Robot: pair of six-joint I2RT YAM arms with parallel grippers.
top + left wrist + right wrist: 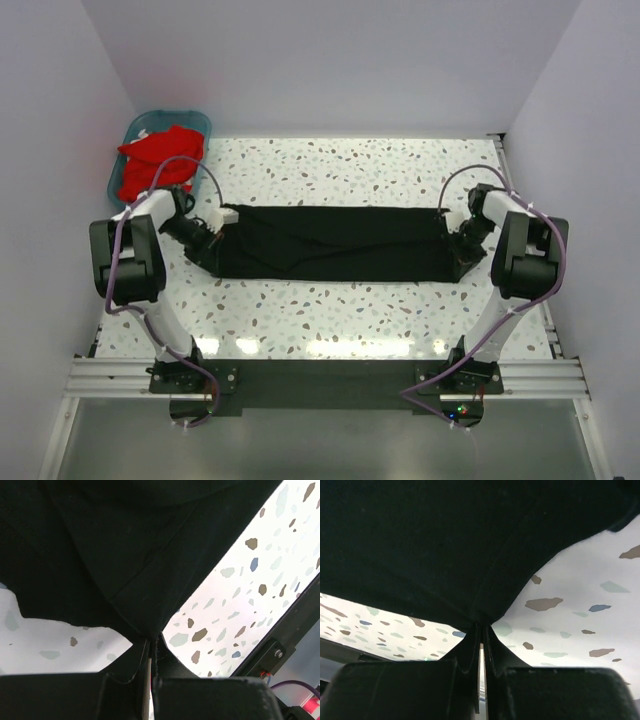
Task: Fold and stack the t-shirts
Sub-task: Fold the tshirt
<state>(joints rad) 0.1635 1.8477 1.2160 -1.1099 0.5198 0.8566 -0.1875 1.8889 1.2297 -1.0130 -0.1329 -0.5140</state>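
Note:
The large black t-shirt (pixel 335 243) lies stretched as a long band across the middle of the terrazzo table. My left gripper (pixel 212 243) is shut on its left end; in the left wrist view the black cloth (pixel 100 555) is pinched between the fingertips (pixel 151 642). My right gripper (pixel 456 238) is shut on its right end; in the right wrist view the cloth (pixel 460 545) runs into the closed fingertips (pixel 481 627). Red t-shirts (pixel 158 160) lie bunched in the basket at the far left.
A teal plastic basket (pixel 142 127) stands at the table's far left corner against the wall. White walls close in the table on three sides. The metal rail (pixel 320 378) with the arm bases runs along the near edge.

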